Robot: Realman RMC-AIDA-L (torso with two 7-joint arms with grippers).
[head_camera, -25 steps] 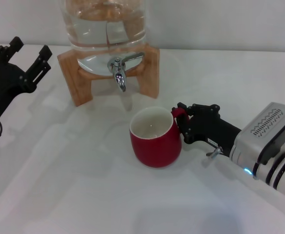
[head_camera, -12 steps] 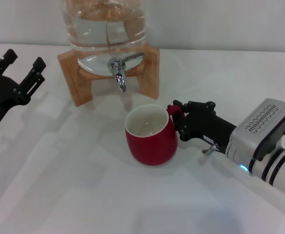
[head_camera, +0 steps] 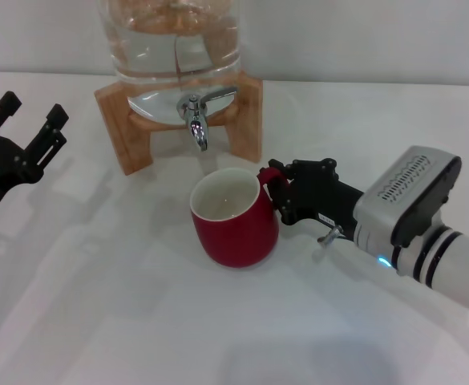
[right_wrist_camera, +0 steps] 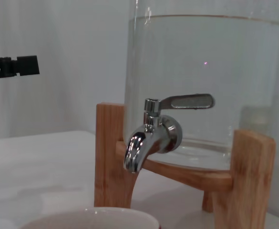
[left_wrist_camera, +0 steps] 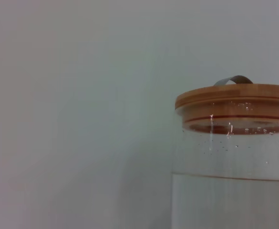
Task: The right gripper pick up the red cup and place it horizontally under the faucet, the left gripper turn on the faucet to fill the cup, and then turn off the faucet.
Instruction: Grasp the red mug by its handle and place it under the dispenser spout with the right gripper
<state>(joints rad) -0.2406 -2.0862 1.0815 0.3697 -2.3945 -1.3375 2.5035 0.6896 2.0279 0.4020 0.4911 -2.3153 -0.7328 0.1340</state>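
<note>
Your right gripper [head_camera: 280,195] is reaching in low from the right side of the white table [head_camera: 138,321], its silver-grey arm lying nearly flat above the surface and angled toward the middle of the scene. The black fingers are clamping the loop handle of the red cup [head_camera: 232,218], which is tilted slightly just above the table with its off-white inside facing up. From the head view you are looking at the cup just in front of the faucet [head_camera: 195,112] and a little toward your right, its rim sitting below the spout but not directly beneath it. The right wrist view is showing the chrome spout and its lever handle lying level, with a sliver of the cup's rim [right_wrist_camera: 91,217] at the lower edge of the picture.

Your left gripper [head_camera: 27,144] is hovering at the far left of the table, well apart from the faucet, its black prongs spread wide and gripping nothing; one prong [right_wrist_camera: 10,67] is also showing far off in the right wrist view. The left wrist view is taking in only the upper part of the glass dispenser [head_camera: 170,40], with its wooden lid [left_wrist_camera: 234,98] and water inside. The dispenser is resting on its wooden stand [head_camera: 130,120] at the back of the table.
</note>
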